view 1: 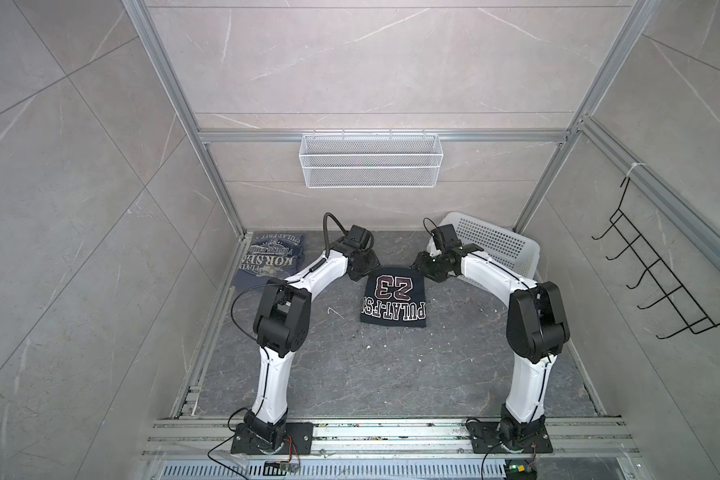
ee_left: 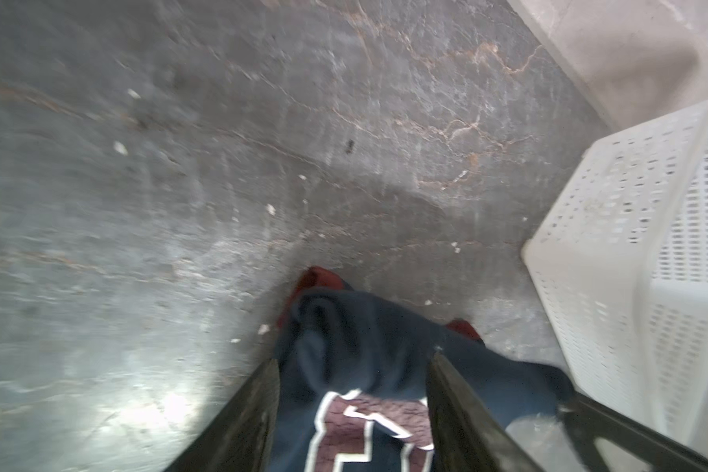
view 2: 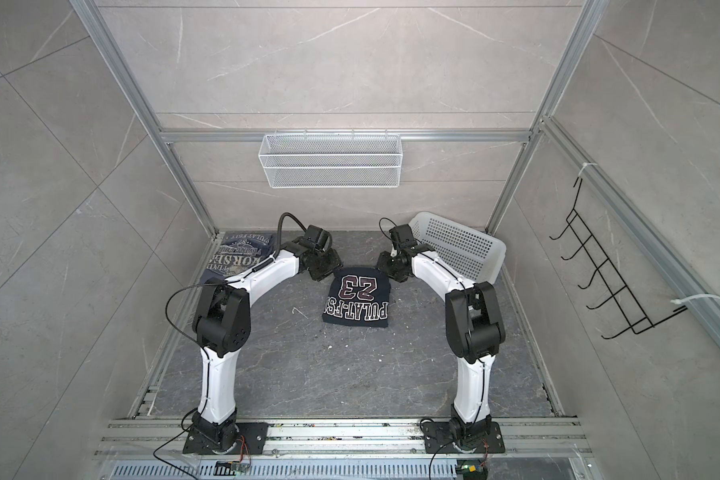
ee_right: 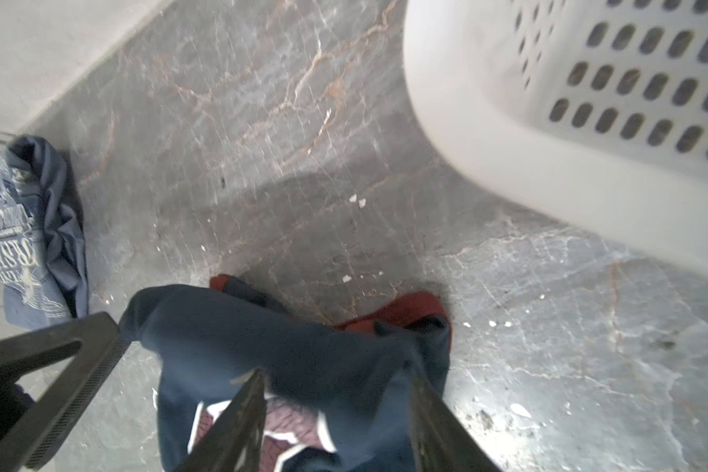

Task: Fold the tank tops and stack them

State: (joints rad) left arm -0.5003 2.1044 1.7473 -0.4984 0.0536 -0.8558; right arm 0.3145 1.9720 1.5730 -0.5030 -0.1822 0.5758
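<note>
Navy tank top (view 1: 393, 301) lies near the basket (view 1: 495, 245); we see left gripper (ee_left: 354, 359) and right gripper (ee_right: 337, 370) spread apart, perhaps touching it.

- The dark navy tank top (view 1: 393, 301) lies folded into a compact block in the far half of the dark surface (view 1: 391, 374), about midway across. Its near edge is straight and its far edge rounded.
- A maroon "23" outlined in white and a line of white lettering face up, upside down in both top views.
- In the wrist views maroon trim (ee_right: 401, 310) pokes out at its far edge.
- The slate-blue tank top (view 1: 267, 259) lies in the far left corner, roughly folded and wrinkled, white lettering graphic upward, partly hidden.
- The two lie well apart, not stacked.
</note>
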